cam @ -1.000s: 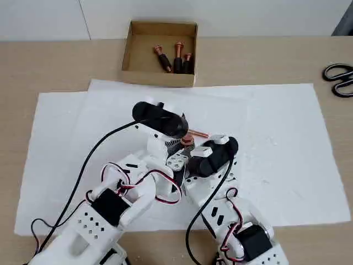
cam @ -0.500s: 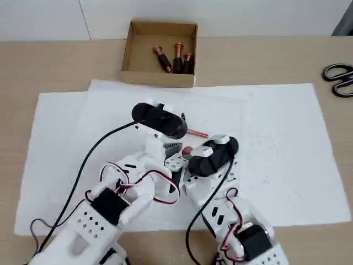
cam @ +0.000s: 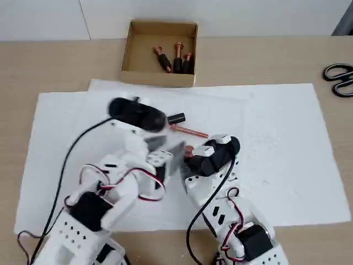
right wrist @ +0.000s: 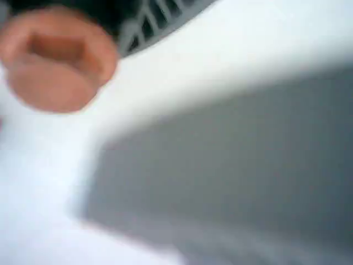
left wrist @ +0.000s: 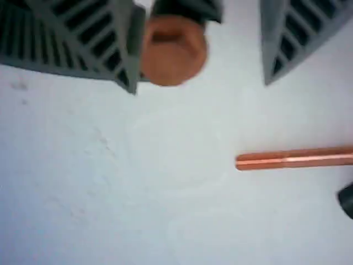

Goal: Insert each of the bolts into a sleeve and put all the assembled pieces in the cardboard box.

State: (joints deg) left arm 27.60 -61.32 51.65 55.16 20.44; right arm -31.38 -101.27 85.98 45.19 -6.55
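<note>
Left gripper (left wrist: 198, 83) stood open. Right gripper (cam: 188, 154) was clamped on a bolt (left wrist: 172, 49). A loose bolt (left wrist: 295, 158) lay on the paper (cam: 276, 149).

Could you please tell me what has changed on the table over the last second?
The left arm swung toward the left side of the high view, uncovering a black sleeve and the rest of the loose bolt on the white paper. The right arm, the cardboard box with its three assembled pieces and the scissors stayed put.
</note>
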